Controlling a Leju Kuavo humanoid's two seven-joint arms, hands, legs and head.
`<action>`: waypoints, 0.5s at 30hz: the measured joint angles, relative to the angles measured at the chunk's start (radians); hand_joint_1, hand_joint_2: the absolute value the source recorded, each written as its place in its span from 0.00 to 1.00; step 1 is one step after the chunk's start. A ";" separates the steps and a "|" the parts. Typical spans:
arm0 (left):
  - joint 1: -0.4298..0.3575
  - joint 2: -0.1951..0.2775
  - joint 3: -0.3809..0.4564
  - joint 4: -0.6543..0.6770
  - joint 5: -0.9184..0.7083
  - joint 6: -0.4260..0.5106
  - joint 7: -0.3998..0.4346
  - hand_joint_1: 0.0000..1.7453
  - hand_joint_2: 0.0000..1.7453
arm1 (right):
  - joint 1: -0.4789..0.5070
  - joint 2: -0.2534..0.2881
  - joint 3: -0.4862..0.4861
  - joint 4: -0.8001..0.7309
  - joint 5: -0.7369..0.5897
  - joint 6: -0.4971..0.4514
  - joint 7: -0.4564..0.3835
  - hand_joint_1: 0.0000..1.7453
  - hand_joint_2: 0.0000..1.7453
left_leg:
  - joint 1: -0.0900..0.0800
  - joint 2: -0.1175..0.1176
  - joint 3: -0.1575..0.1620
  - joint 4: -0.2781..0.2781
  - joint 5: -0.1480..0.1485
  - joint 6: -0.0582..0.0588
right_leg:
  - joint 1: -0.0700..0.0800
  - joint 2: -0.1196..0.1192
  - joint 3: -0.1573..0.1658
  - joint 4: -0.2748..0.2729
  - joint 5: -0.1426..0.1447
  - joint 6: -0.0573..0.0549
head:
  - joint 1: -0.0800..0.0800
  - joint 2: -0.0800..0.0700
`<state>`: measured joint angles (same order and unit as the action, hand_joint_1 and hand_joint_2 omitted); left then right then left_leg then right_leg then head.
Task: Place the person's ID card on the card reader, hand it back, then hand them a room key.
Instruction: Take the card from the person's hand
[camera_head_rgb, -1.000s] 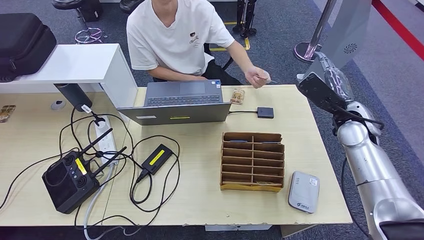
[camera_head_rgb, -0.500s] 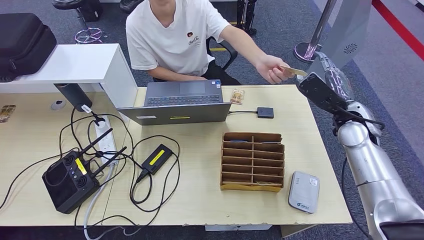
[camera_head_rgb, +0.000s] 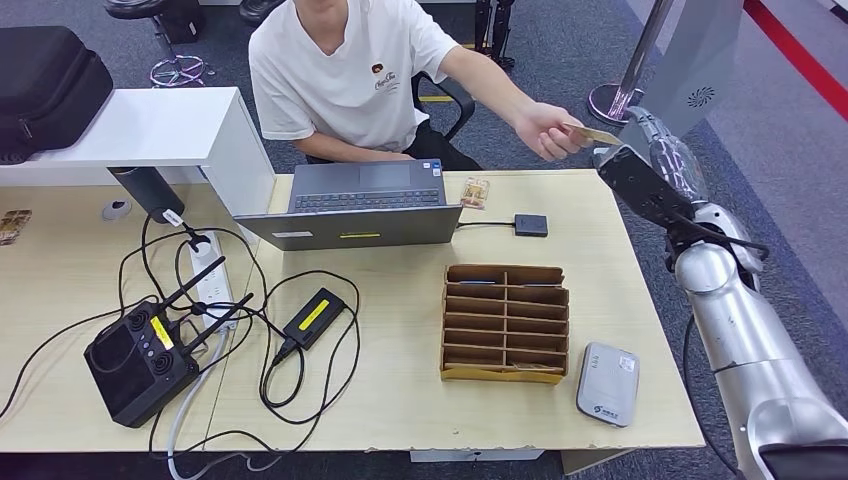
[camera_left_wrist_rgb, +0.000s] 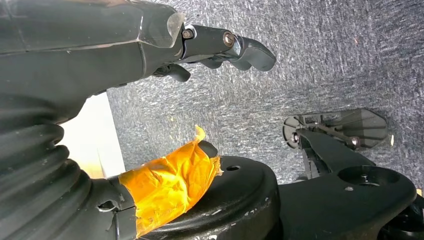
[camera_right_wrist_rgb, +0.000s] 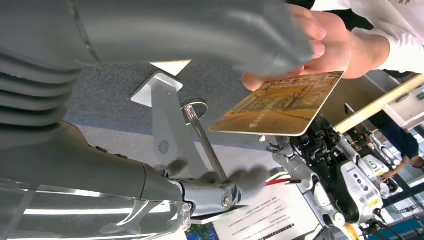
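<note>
Right now, I am holding my right robot hand still past the far right corner of the pale wooden bench, and the thin tan ID card is hanging just beyond it, at about eleven o'clock from my palm in the head view. The person's hand is pinching the card by one short end, so its long axis is running from their fingers toward me, with the free end nearest my robot hand. In the right wrist view the card is lying close between my thick grey thumb and my darker fingers, which are standing apart with nothing in them; the card is near but not touching either, as far as I can tell.

My left robot hand is hanging low over the grey carpet, fingers loosely spread and grasping nothing, so the right one is plainly the nearer.

I am judging that the take turns on closing around that free end while the person is holding the other. The flat grey card reader is waiting on the bench at about six o'clock from my right robot hand, well apart, beside the brown cardboard slotted tray.
</note>
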<state>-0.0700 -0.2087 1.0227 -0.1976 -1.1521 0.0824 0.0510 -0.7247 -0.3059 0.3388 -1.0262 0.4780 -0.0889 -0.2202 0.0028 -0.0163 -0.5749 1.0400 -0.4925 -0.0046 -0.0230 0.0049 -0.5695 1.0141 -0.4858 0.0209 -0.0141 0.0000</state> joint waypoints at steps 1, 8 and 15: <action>0.000 0.000 0.000 0.000 0.000 0.000 0.000 0.00 1.00 | 0.000 0.000 0.000 0.000 0.000 0.000 0.000 0.53 1.00 | 0.000 0.000 0.000 0.000 0.000 0.000 | 0.000 0.000 0.000 0.000 0.000 0.000 | 0.000 0.000; 0.000 0.000 0.000 0.000 0.000 0.000 0.001 0.00 1.00 | 0.006 0.000 0.000 0.000 0.000 0.000 -0.004 0.00 1.00 | 0.000 0.000 0.000 0.000 0.000 0.000 | 0.000 0.000 0.000 0.000 0.000 0.000 | 0.000 0.000; 0.000 0.000 0.000 0.000 -0.003 0.000 0.002 0.00 1.00 | 0.010 0.000 0.000 -0.003 0.001 -0.001 -0.004 0.00 0.75 | 0.000 0.000 0.000 0.000 0.000 0.000 | 0.000 0.000 0.000 0.000 0.000 0.000 | 0.000 0.000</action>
<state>-0.0700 -0.2087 1.0229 -0.1976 -1.1553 0.0824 0.0531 -0.7144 -0.3059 0.3388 -1.0288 0.4793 -0.0896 -0.2239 0.0028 -0.0163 -0.5749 1.0400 -0.4925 -0.0046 -0.0230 0.0049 -0.5694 1.0141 -0.4858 0.0209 -0.0141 0.0000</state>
